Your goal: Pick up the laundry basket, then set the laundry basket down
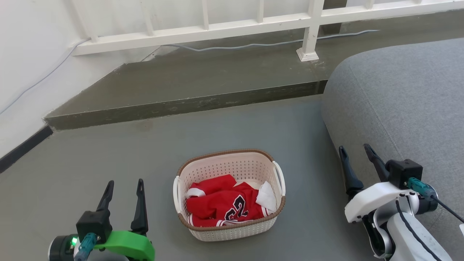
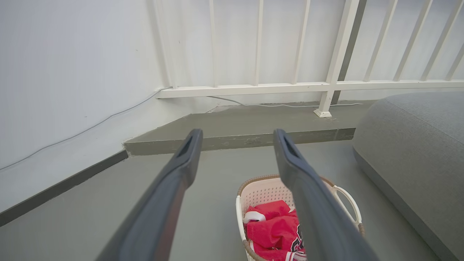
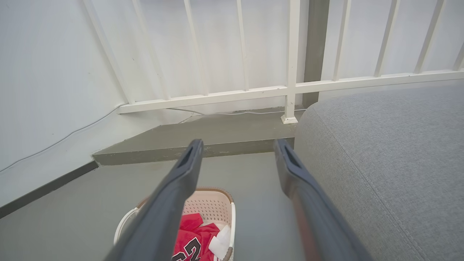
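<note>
Your laundry basket (image 1: 232,167) sits on the grey floor (image 1: 108,152), out from the raised step (image 1: 188,105) and near the sofa (image 1: 398,101), with a red jersey (image 1: 221,204) inside. Your left gripper (image 1: 125,181) and right gripper (image 1: 354,146) flank it, clear of its handles, fingers spread wide, holding nothing.

cream perforated laundry basket (image 1: 230,228), brown rim, upright on floor (red jersey inside)
</note>
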Tool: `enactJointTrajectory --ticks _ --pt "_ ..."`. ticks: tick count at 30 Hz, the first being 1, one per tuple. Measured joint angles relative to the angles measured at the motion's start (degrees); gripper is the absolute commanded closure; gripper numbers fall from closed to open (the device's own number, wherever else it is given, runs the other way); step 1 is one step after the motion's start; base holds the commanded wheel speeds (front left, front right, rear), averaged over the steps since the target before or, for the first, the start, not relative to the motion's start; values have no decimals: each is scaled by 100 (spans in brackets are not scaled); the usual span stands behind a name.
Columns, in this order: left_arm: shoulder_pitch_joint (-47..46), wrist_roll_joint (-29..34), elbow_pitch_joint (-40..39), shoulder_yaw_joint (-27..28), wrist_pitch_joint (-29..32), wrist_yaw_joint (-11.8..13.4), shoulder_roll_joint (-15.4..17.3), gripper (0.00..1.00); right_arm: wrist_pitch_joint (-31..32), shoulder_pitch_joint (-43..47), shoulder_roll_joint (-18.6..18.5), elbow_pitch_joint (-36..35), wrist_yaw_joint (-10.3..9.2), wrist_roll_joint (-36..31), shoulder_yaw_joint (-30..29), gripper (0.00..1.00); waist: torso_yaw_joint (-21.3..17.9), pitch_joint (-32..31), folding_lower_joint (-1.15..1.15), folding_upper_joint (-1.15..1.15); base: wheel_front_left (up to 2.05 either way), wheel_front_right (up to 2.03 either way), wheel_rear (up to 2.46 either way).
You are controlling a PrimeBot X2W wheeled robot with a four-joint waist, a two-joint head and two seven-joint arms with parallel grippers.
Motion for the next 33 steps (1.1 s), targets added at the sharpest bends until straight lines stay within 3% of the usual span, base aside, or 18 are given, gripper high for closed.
enactJointTrajectory --ticks 25,26,33 --pt "309 76 -190 87 0 38 -32 0 0 254 -2 -187 -42 -179 -2 0 8 15 0 0 0 0 0" --pt "310 73 -144 77 3 37 -42 100 1 261 11 -145 -40 -179 4 100 8 15 0 0 0 0 0" --pt "422 -5 77 37 26 22 -120 100 40 562 130 65 -30 -108 -21 100 14 19 0 0 0 0 0"
